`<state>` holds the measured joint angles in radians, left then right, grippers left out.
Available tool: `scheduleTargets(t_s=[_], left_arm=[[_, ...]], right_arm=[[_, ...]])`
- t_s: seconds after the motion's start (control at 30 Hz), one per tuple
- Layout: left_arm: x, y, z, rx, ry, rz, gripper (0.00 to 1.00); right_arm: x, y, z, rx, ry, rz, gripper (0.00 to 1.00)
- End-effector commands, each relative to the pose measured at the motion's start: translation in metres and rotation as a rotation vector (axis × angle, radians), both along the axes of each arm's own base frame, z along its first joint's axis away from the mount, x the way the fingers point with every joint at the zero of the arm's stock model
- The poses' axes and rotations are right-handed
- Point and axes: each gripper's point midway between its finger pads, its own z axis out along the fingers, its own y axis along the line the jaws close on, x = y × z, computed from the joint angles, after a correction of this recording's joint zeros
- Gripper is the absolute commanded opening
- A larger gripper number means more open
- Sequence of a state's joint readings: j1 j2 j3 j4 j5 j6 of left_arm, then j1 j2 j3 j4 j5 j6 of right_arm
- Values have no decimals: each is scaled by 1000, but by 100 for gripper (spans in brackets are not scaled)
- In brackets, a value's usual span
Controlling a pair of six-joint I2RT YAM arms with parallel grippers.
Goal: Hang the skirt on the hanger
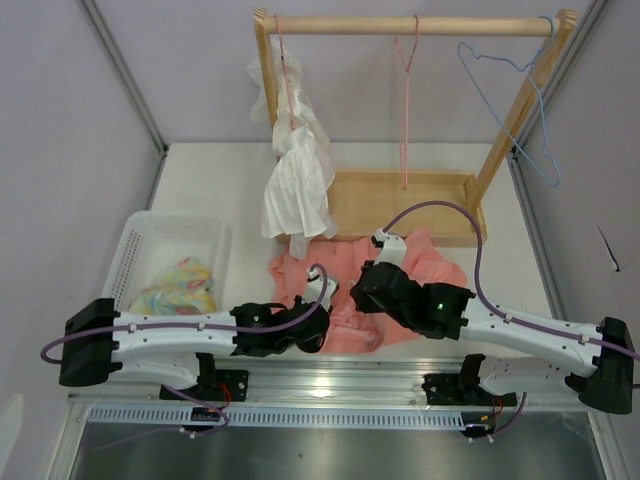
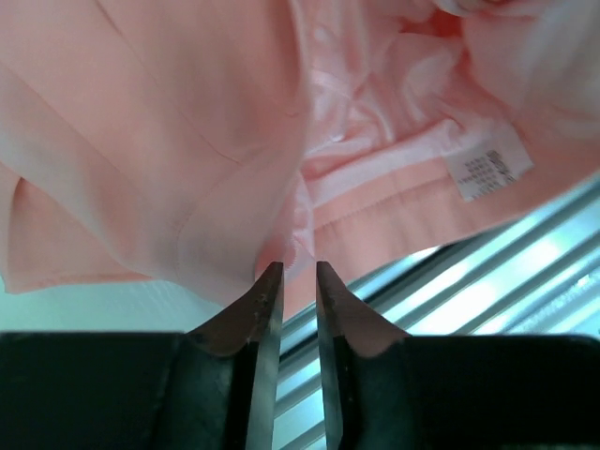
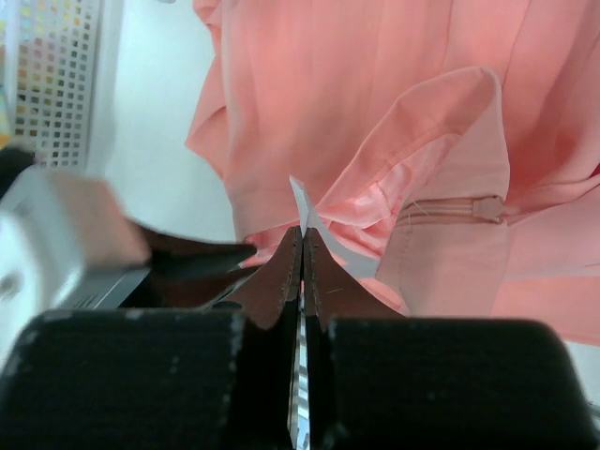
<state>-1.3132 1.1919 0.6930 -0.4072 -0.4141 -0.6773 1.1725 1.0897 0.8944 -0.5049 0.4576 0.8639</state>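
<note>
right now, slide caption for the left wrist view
left gripper tips at salmon skirt edge, care label showing

The skirt (image 1: pixel 432 256) is matt pleated cloth with a glossy lining (image 2: pixel 375 103); the rack (image 1: pixel 350 25) is smooth wood.

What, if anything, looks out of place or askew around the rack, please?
The light-blue hanger hangs askew at the right end of the rail, slanting across the rack post, while the pink hanger hangs straight. The skirt lies bunched on the table.
</note>
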Motion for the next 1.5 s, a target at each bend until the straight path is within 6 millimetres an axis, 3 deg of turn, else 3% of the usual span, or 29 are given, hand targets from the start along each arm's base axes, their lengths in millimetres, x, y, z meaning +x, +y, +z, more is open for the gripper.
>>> scheduleTargets(t_s=[0.0, 0.07, 0.13, 0.27, 0.37, 0.57, 0.73, 0.97, 1.2, 1.47], left_arm=[[2, -7, 37, -93, -67, -3, 30], [-1, -4, 43, -107, -74, -14, 41], [-3, -1, 46, -109, -73, -14, 43], [-23, -9, 35, -84, -12, -114, 16], [-39, -12, 14, -3, 41, -155, 4], [-45, -24, -10, 44, 82, -146, 1], [-24, -22, -29, 125, 68, -44, 4], [23, -5, -27, 105, 23, 99, 8], [66, 6, -12, 68, -30, 199, 15], [93, 17, -23, 94, -25, 335, 11]], right_arm=[[11, 2, 24, 36, -55, -50, 0], [11, 1, 20, 24, -48, -49, 0], [10, 3, 18, 25, -45, -44, 0], [9, 3, 11, 14, -31, -43, 0], [8, 2, 10, 15, -32, -41, 0], [7, 4, 6, 17, -22, -34, 0], [4, 4, 2, 18, -13, -28, 0], [1, 1, -2, 17, -7, -28, 0], [1, 1, -5, 15, -5, -29, 0], [-6, 11, -13, 23, 4, 33, 0]])
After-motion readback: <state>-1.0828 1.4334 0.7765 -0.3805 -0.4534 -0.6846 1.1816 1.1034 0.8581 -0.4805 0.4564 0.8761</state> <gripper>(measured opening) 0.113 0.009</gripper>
